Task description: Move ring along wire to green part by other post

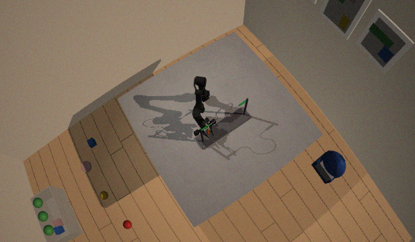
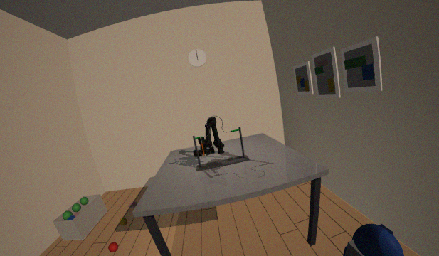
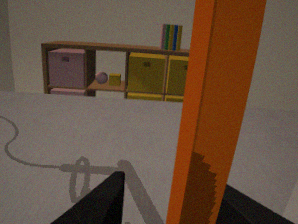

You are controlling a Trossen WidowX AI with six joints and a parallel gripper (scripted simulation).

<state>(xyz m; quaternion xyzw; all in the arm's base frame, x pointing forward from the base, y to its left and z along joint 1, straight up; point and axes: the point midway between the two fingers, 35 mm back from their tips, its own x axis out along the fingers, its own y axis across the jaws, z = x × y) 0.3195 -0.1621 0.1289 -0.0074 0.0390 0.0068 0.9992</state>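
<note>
The orange handle (image 1: 208, 132) (image 2: 203, 148) (image 3: 215, 100) hangs from the left green part (image 1: 204, 128) (image 2: 198, 137), beside the left post (image 1: 202, 136) (image 2: 197, 153). Its thin ring is too small to make out clearly. The other green part (image 1: 242, 103) (image 2: 235, 130) meets the right post (image 1: 245, 107) (image 2: 241, 142). The thin grey wire (image 2: 223, 123) curves between them. My gripper (image 3: 162, 182) is partly open and grips nothing. In the wrist view the handle stands close in front, overlapping the right finger; the left finger is well apart from it. Whether the right finger touches it is unclear.
The dark base (image 1: 227, 130) (image 2: 223, 163) joins the posts on the grey table (image 1: 261, 84) (image 2: 176, 192). In the wrist view, shadows of the wire and ring lie on the table, and a shelf (image 3: 107, 46) with boxes stands behind it.
</note>
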